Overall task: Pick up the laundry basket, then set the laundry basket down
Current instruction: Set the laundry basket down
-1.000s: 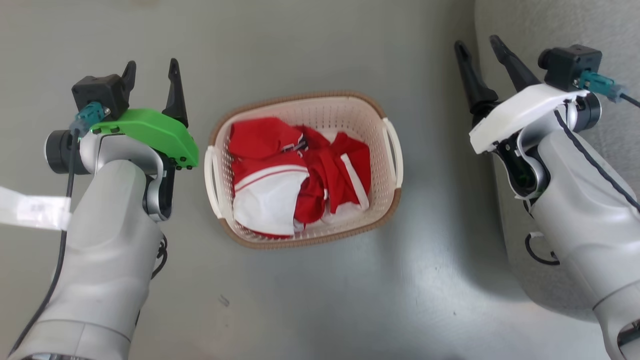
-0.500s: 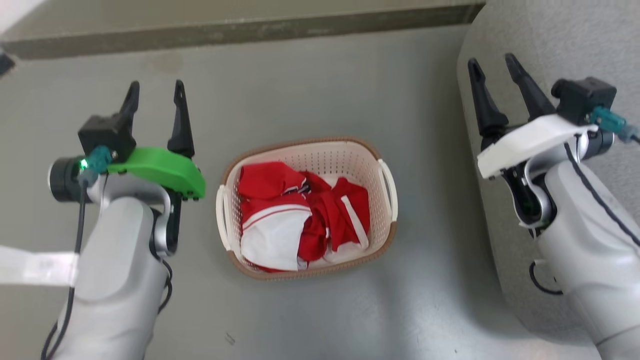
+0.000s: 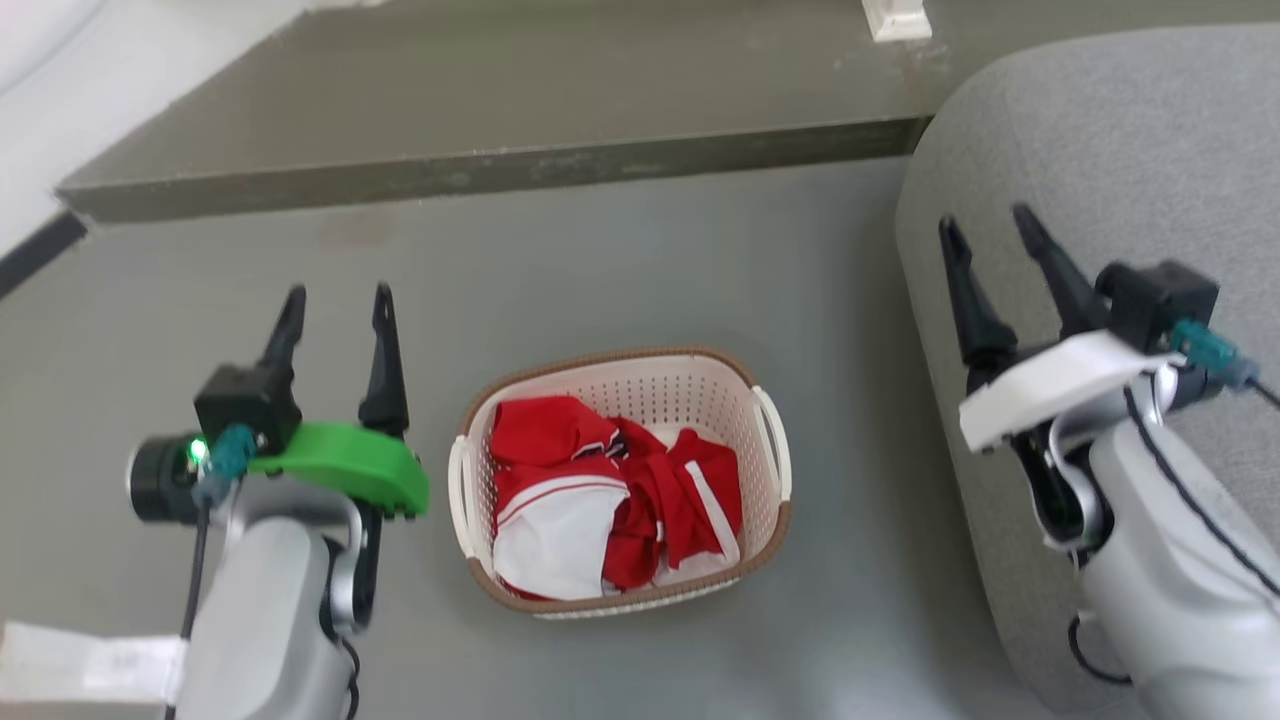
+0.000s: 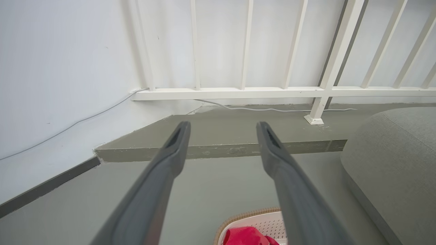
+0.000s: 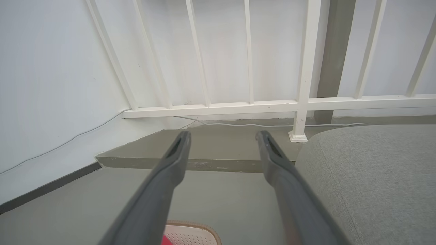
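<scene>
Since a moment ago the head's outlook has lifted, so the laundry basket [image 3: 655,392] looks smaller and lower in that view, yet it sits on the same patch of grey floor [image 3: 620,250], upright, between the two arms; a raised step [image 3: 480,175] and the foot of a white railing post [image 3: 897,18] have come into sight beyond it. The red and white clothes [image 3: 610,500] lie heaped inside as before. The left end effector [image 3: 338,295] hangs just beside the basket's left handle, fingers spread and holding nothing; the right end effector [image 3: 983,220] is well apart on the other side, over the edge of a grey fabric seat [image 3: 1100,150], its fingers likewise apart and empty; neither touches the basket.

From the left wrist the basket is cut off by the bottom edge, a curve of brown rim and a scrap of red cloth peeking between the fingers; from the right wrist a smaller sliver of rim shows beside the left finger. A white tag [image 3: 80,665] near the left forearm runs off the frame; its print is too blurred to read. A thin cable [image 4: 265,109] trails along the step under the railing.
</scene>
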`<state>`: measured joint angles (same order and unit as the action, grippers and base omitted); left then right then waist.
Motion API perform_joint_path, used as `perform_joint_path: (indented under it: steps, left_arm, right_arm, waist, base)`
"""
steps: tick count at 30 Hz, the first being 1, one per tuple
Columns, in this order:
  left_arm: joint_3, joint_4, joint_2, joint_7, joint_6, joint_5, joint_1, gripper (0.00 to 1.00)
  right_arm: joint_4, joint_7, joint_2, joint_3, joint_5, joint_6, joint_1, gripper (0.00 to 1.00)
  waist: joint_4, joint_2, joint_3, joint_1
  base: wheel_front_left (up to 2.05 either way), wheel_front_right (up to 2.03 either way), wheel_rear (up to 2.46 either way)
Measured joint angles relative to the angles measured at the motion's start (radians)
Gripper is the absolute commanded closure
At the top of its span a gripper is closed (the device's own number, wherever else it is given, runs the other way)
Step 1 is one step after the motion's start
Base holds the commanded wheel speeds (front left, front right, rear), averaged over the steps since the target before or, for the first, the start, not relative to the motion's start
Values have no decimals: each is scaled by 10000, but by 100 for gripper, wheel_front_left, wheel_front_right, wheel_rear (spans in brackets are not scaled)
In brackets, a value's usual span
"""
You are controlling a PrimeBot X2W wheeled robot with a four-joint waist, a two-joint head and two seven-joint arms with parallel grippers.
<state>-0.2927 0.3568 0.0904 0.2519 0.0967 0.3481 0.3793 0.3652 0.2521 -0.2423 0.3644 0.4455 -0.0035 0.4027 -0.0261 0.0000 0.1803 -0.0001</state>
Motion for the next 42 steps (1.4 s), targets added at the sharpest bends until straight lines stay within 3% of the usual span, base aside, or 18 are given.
perform_joint_path:
  steps: [16,42]
  left_arm:
    - [-46,-583,-4,0,19,-8,-2038,0]
    - [4,-1546,-10,-67,192,-113,-3151,0]
  right_arm:
    - [-654,0,105,-309,-244,-418,-2073,0]
    - [-1436,0,224,-510,-514,-516,-3274,0]
  waist:
    - [-103,0,-934,0]
    - [-117,0,-1195,0]
  base:
    - [0,0,0]
    - [0,0,0]
